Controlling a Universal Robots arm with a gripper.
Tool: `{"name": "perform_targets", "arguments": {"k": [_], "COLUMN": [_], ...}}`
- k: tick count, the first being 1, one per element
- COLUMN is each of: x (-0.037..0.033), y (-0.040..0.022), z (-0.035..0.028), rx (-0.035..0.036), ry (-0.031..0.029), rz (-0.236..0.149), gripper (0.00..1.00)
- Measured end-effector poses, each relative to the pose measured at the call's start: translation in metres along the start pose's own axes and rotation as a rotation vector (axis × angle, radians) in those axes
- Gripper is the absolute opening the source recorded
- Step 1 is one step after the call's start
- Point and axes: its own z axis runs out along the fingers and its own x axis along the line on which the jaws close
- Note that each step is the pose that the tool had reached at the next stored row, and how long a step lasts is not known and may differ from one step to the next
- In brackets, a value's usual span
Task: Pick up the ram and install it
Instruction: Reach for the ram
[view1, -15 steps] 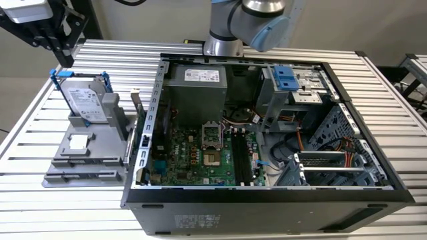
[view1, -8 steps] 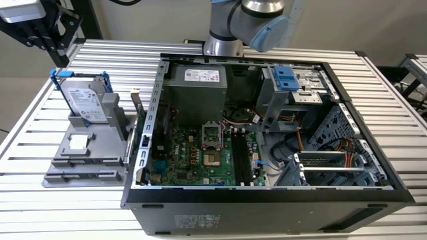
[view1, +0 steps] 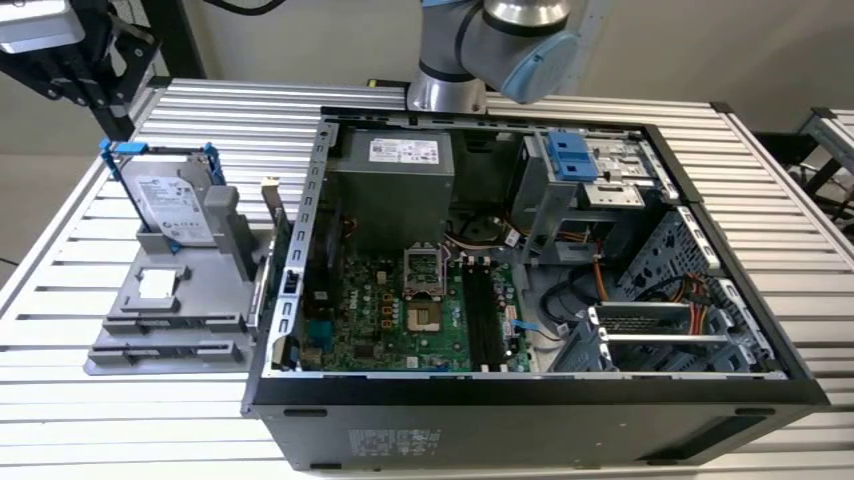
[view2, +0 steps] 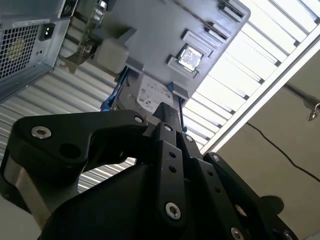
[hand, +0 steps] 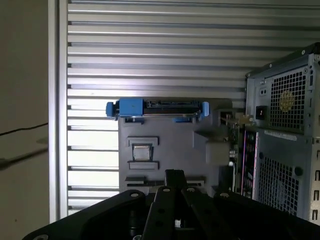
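Observation:
My gripper (view1: 115, 118) hangs above the table at the exterior view's left, over the middle of a grey holder (view1: 134, 310). In both wrist views its black fingertips (hand: 173, 176) (view2: 167, 113) are together, shut on nothing. A thin dark strip (hand: 165, 181) sits edge-on in a slot of the holder, close under the fingertips. It looks like the ram, though I cannot be sure. The long black memory slots (view1: 483, 315) lie on the green motherboard inside the open computer case (view1: 287, 300).
A silver hard drive (view1: 174, 205) with blue rails stands upright in the holder. A small square chip (view1: 156, 285) lies flat in it. A card with a metal bracket (view1: 275, 215) stands between holder and case. The arm's base (view1: 447, 90) is behind the case.

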Motion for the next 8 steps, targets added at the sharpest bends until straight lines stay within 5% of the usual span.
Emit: {"name": "perform_targets", "arguments": {"k": [8], "x": [0.0001], "y": [-0.0231], "z": [-0.0011], "rx": [0.0001], "ry": [0.0001], "rz": [0.0], "gripper": [0.0]}}
